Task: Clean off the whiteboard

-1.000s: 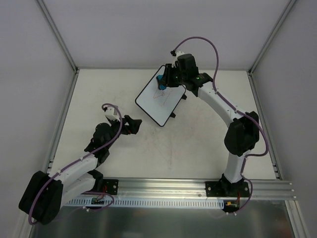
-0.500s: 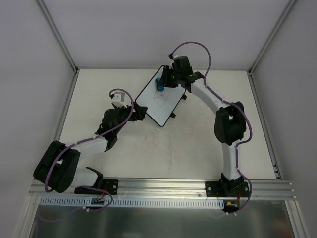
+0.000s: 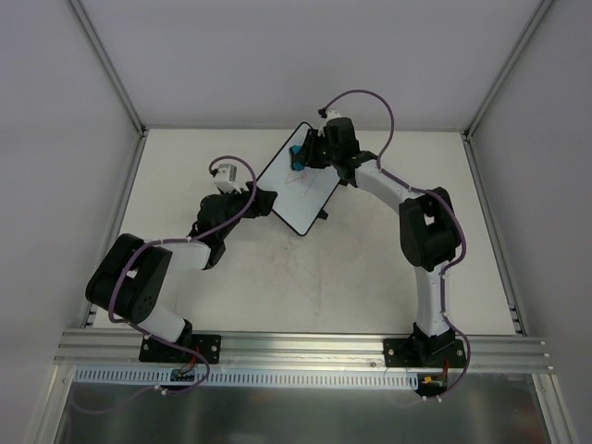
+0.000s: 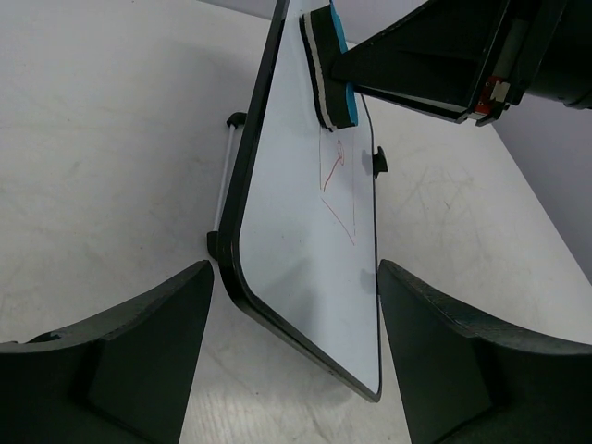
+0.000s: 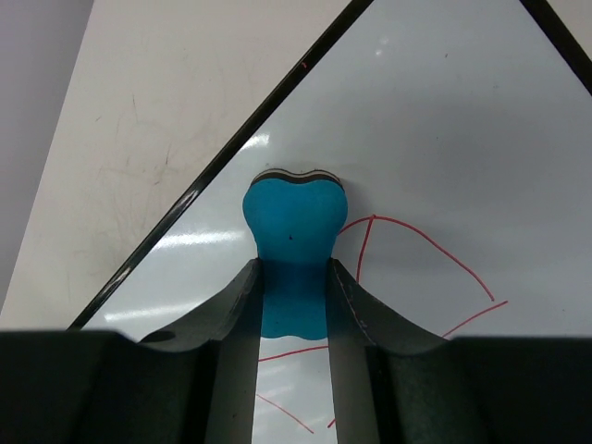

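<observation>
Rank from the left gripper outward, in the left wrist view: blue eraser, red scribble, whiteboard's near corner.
1. whiteboard: near corner, between the open left gripper's fingers.
2. red scribble: mid-board, farther up.
3. blue eraser: at the board's far end, held by the right gripper.

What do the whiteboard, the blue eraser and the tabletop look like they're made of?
Whiteboard: glossy white coated face, maybe melamine or painted steel, with light glints in the right wrist view. Its thin black rim looks like plastic.
Eraser: matte blue body, foam-like, with dark and pale layers beneath, probably felt.
Tabletop: matte off-white, scuffed, laminate or painted board.
</observation>
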